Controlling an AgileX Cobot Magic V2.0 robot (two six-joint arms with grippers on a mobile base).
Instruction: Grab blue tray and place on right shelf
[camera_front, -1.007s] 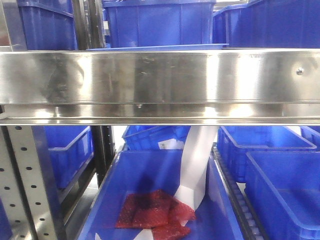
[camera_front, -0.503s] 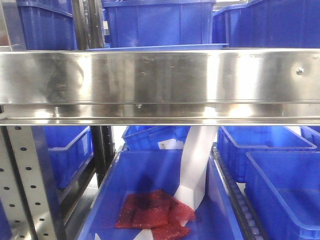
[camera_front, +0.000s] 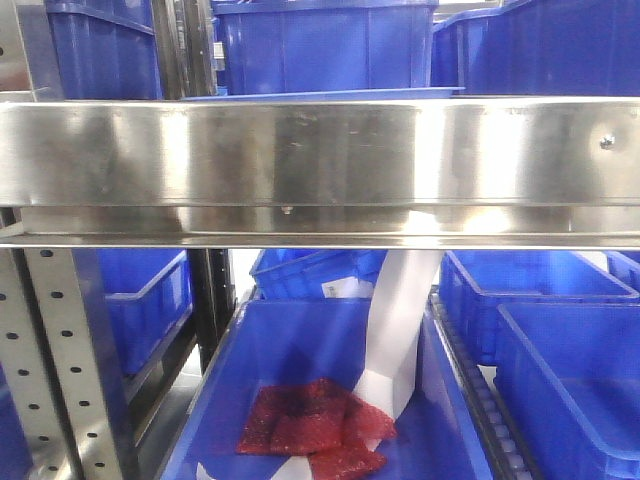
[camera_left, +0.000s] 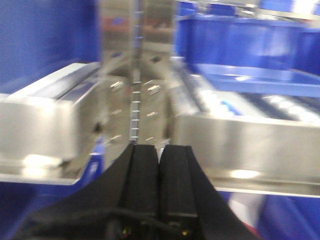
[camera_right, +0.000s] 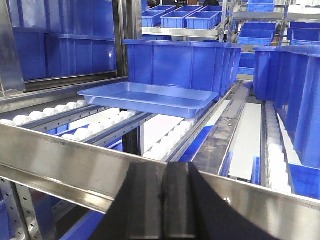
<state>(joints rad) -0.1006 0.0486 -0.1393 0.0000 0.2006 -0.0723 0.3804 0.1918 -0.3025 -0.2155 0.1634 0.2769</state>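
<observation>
The blue tray (camera_right: 150, 97) lies flat on white rollers behind the shelf's steel front rail (camera_right: 65, 157), with a deep blue bin (camera_right: 180, 62) just behind it. My right gripper (camera_right: 167, 166) is shut and empty, low in front of that rail and short of the tray. In the front view only the tray's thin rim (camera_front: 320, 96) shows above the right shelf's broad rail (camera_front: 320, 160). My left gripper (camera_left: 159, 148) is shut with nothing in it, facing a perforated upright (camera_left: 135, 95). In that blurred view the tray (camera_left: 255, 80) lies to the right.
Deep blue bins (camera_front: 320, 45) stand on the upper level, and more (camera_front: 560, 370) on the level below. One lower bin (camera_front: 300, 400) holds red mesh bags (camera_front: 315, 425) and a white strip (camera_front: 400, 320). A perforated upright (camera_front: 60, 360) stands at the left.
The front view has shifted slightly, so the rail, the bins and the upright sit a little further right. Nothing was grasped or released.
</observation>
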